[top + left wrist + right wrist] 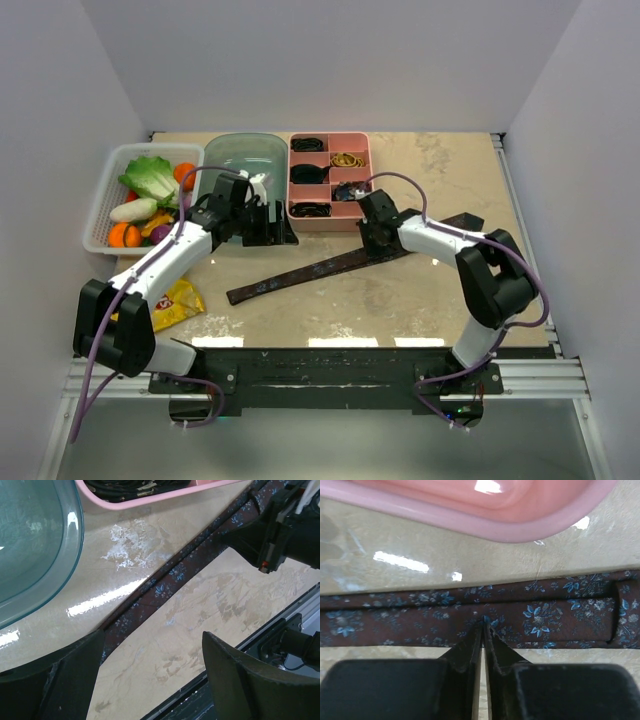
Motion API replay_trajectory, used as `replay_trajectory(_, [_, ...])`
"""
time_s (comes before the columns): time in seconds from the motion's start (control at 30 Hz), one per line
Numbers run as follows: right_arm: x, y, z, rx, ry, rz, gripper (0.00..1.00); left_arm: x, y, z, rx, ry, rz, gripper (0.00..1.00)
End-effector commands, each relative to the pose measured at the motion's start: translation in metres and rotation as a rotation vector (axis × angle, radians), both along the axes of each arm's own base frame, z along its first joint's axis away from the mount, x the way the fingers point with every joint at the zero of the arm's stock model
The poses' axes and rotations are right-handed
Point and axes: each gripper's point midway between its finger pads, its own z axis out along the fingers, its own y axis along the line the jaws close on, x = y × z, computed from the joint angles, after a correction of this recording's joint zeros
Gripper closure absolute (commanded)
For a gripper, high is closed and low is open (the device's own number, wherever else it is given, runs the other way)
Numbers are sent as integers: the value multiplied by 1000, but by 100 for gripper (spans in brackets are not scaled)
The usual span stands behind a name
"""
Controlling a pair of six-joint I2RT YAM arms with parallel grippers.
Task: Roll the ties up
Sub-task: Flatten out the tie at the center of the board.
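Note:
A brown-maroon tie (320, 270) with small blue flowers lies flat and diagonal across the table, narrow end near left, wide end far right. My right gripper (373, 240) is shut, its tips resting on the middle of the tie (420, 620) in the right wrist view (483, 625); I see no fabric lifted. My left gripper (266, 226) is open and empty, hovering above the tie's (165, 580) narrow half in the left wrist view (152, 680). Coiled black cords (309, 174) sit in the pink tray.
The pink divided tray (345, 226) stands just behind both grippers, and shows in the wrist views (150, 500) (495, 525). A clear bin (240, 155) is to its left. A white basket (100, 215) of vegetables is far left. A yellow snack bag (175, 300) lies near left.

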Motion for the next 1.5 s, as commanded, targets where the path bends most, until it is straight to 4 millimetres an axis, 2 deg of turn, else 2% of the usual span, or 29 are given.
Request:
replay_trajectory(0.0, [4,-10,-13,-52,18,-68,95,5,-8,19,-59,-51,-15,17])
replay_trajectory(0.07, [1,-14,-20,-72,43,-94,100,5,-8,19,-57,-49,-16,17])
replay_trajectory(0.2, [-5,-32,-33,-91,83,-179,100,5,-8,18,-57,-49,-18,17])
replay_trajectory(0.3, [-7,-55,-38,-44,125,-259,100,4,-8,16,-57,-39,-25,17])
replay_trajectory(0.33, [-3,-70,-37,-26,129,-308,100,4,-8,15,-55,-40,-28,17])
replay_trajectory(0.43, [-5,-97,-38,-26,139,-376,100,3,-7,9,-41,-25,-24,17])
replay_trajectory(0.53, [-6,-111,-37,-44,143,-400,100,4,-2,2,-10,-11,-4,18])
replay_trajectory(0.7, [-1,-106,-25,-6,120,-370,100,0,10,-11,54,17,26,27])
replay_trajectory(0.77, [3,-104,-19,1,109,-364,100,-3,15,-18,84,28,36,39])
replay_trajectory(0.8, [2,-104,-19,-3,109,-364,100,-5,18,-24,102,45,42,47])
replay_trajectory(0.83, [3,-105,-18,-7,104,-361,100,-6,24,-31,138,56,62,62])
replay_trajectory(0.87, [2,-106,-19,-10,108,-360,100,-7,28,-36,165,67,77,70])
replay_trajectory(0.9, [1,-105,-19,-9,114,-355,100,-10,33,-44,200,93,87,84])
replay_trajectory(0.97, [-1,-106,-20,-15,117,-354,100,-10,42,-54,265,107,115,97])
replay_trajectory(1.0, [-1,-107,-21,-16,119,-354,100,-12,44,-61,286,126,115,100])
replay_trajectory(1.2, [-4,-107,-22,-20,122,-353,100,-9,49,-83,401,147,141,100])
replay_trajectory(1.47, [-7,-110,-25,-36,130,-350,100,2,48,-98,470,120,171,100])
